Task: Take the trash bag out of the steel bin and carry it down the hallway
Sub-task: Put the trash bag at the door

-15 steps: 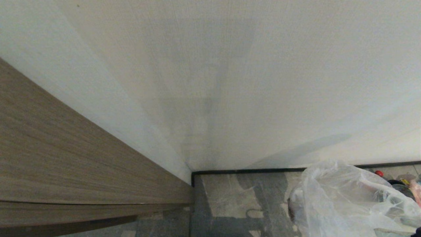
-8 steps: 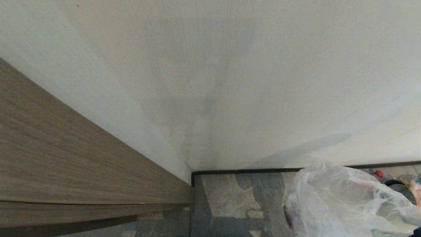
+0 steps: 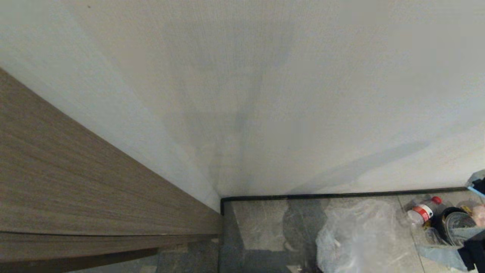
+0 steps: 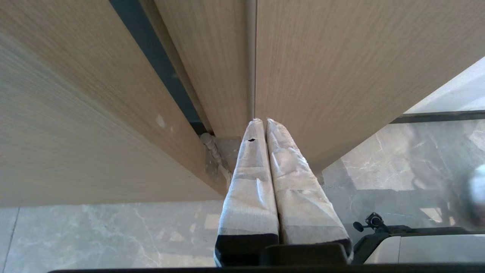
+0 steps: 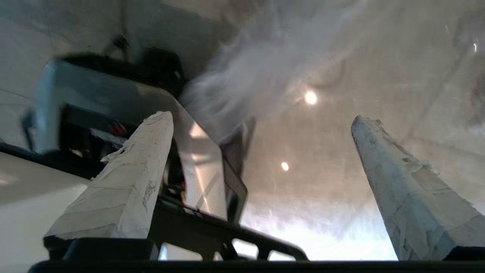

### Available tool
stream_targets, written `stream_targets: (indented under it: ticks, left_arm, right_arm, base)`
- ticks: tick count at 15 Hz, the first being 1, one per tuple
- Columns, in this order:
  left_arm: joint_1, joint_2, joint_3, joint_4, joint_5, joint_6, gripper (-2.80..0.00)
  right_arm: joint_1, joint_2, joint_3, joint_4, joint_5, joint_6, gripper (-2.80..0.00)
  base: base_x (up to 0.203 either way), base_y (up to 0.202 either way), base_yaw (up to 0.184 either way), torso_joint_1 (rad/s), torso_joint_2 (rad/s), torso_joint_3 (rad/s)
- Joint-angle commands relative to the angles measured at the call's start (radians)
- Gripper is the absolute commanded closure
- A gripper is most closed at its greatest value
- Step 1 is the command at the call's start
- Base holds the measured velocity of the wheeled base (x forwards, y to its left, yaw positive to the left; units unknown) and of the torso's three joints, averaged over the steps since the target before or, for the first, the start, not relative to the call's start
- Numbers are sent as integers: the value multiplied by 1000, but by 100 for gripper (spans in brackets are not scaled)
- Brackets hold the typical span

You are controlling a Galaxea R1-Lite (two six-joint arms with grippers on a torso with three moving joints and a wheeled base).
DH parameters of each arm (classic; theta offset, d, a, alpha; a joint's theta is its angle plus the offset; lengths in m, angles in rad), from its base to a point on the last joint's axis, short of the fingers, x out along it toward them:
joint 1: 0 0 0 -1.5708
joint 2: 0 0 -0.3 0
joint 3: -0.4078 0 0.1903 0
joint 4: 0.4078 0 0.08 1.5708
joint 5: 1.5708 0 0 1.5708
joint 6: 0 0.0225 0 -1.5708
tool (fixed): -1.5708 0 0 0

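Observation:
The trash bag (image 3: pixel 360 239), clear and crinkled, lies slumped on the marbled hallway floor (image 3: pixel 261 227) close to the black skirting. In the right wrist view it is a blurred pale mass (image 5: pixel 257 79) beyond my right gripper (image 5: pixel 260 116). That gripper is open, its taped fingers (image 5: pixel 140 170) wide apart and gripping nothing. My left gripper (image 4: pixel 262 122) is shut and empty, parked pointing at a wood panel (image 4: pixel 341 68). The steel bin is out of view.
A white wall (image 3: pixel 265 94) fills the head view, with a wood panel (image 3: pixel 75 182) at the left. Loose rubbish lies right of the bag: a red-capped bottle (image 3: pixel 422 212) and a dark round item (image 3: pixel 454 223). My own base (image 5: pixel 94 98) shows beside the right gripper.
The bag has dropped from where it hung at the lower right and flattened onto the floor, a little further left. The rubbish behind it has come into sight.

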Motion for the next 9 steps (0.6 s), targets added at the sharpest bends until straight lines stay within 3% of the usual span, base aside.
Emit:
stream_targets:
  ticks: [1,2,8,9]
  left_arm:
    - [0,0,0,0,0,-1,0]
    - [0,0,0,0,0,-1,0]
    - [0,0,0,0,2,-1,0]
    - [0,0,-1,0,0,-1,0]
  right_arm:
    - [3,9,-25,-4,8,-12,-280]
    - [2,17,3,-26,-5,-44,-280]
    - [-39,-54,4,-27,-21,37,-280]
    - [-43,-97,28,-28,-19,42,0]
  base:
    - [0,0,0,0,0,0]
    - [0,0,0,0,0,0]
    - [0,0,0,0,0,0]
    - [0,0,0,0,0,0]
